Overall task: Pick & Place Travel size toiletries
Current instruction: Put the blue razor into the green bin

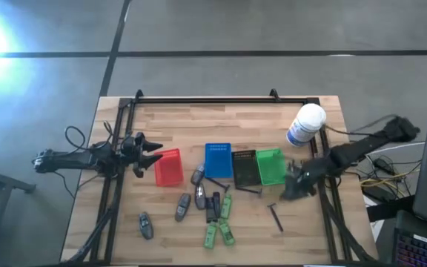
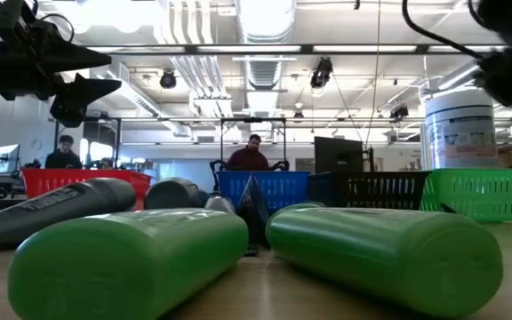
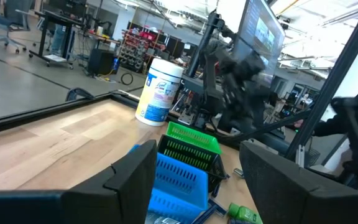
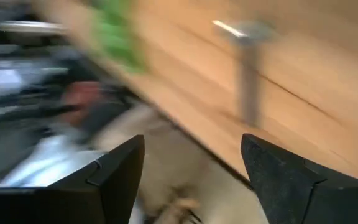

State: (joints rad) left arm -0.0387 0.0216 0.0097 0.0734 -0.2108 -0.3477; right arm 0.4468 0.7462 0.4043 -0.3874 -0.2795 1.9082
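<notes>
The wooden table (image 1: 199, 122) carries everything, with the white canister (image 1: 305, 124) standing toward 2 o'clock from its centre. A row of four small baskets crosses the middle: the red basket (image 1: 168, 167) at 9 o'clock, then the blue basket (image 1: 218, 161), the dark basket (image 1: 244, 167) and the green basket (image 1: 270, 166) toward 3 o'clock.

The left gripper (image 1: 154, 156) hovers just beside the red basket, on its 9 o'clock side, its fingers spread apart and holding nothing. The right gripper (image 1: 293, 186) hangs at 5 o'clock from the green basket, near the table's edge; its fingers (image 4: 114, 174) stand apart and empty.

The travel size toiletries (image 1: 210, 208) lie loose on the wood at 6 o'clock from the baskets: grey rounded pieces, slim black ones and green bottles (image 1: 219, 233) nearest the front edge. One grey piece (image 1: 146, 225) lies apart at 8 o'clock, and a slim black piece (image 1: 276, 216) lies apart at 4 o'clock, near the right gripper.
</notes>
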